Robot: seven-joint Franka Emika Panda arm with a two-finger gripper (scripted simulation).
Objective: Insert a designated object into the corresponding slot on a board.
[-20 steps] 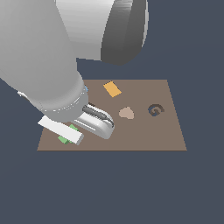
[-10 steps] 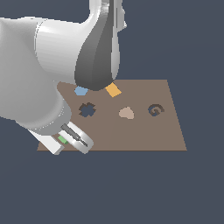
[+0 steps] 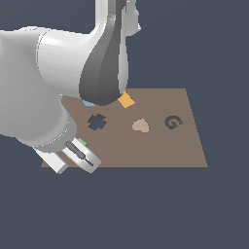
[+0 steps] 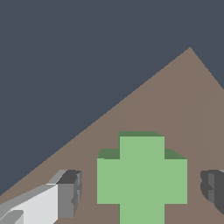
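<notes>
Green cross [image 4: 141,178] lies flat on the brown board [image 4: 175,100], close to one of the board's corners, and it sits squarely between the two fingers of the tool [image 4: 142,190]. In the wrist view one finger [image 4: 70,193] shows on one side of the piece and the other finger on the opposite side, each with a clear strip of bare board between its pad and the cross. So the tool stands apart, touching nothing and clamped on nothing.

In the exterior view the tool [image 3: 80,154] hangs low over the board's [image 3: 160,151] near corner on the exterior view's left, with the bulky white arm filling most of that side of the picture. Only a sliver of the green cross [image 3: 81,142] peeps out just beside the tool's body; the rest is hidden behind it.

Farther in on the board lies the cross-shaped slot [image 3: 97,122], dark blue-grey and unfilled, well apart from the green piece. Toward the exterior view's right follow a tan rounded shape [image 3: 140,126] and then a dark G-shaped cutout [image 3: 171,122]. An orange square piece [image 3: 126,100] rests near the far edge, partly behind the arm, and a small edge of a blue piece [image 3: 88,103] shows under the arm beside it.
</notes>
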